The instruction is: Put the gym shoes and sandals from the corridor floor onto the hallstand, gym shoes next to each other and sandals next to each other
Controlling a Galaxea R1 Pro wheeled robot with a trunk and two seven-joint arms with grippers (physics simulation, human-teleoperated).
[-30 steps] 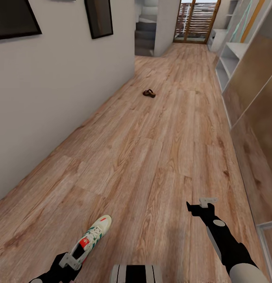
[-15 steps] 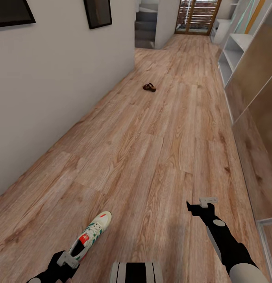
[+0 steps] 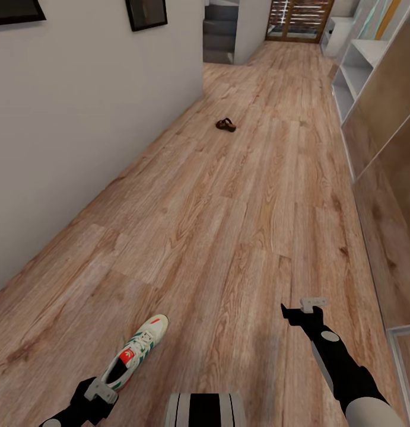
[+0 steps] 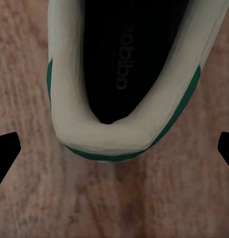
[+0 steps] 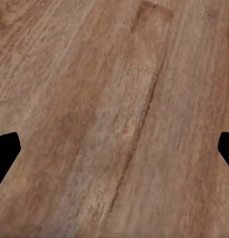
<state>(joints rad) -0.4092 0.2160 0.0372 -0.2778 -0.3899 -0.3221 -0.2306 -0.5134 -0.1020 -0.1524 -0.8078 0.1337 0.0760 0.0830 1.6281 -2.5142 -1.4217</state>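
A gym shoe (image 3: 136, 353) lies near on the floor (image 3: 228, 237), a sandal (image 3: 225, 124) far ahead

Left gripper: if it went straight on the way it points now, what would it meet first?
Probably the heel of the gym shoe. The left gripper is open, its fingertips at either side of the heel collar, with bare corridor floor showing between them. How much gap remains is unclear.

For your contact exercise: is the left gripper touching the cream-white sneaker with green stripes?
Apart. The left wrist view shows wood floor between both fingers and the sneaker's heel.
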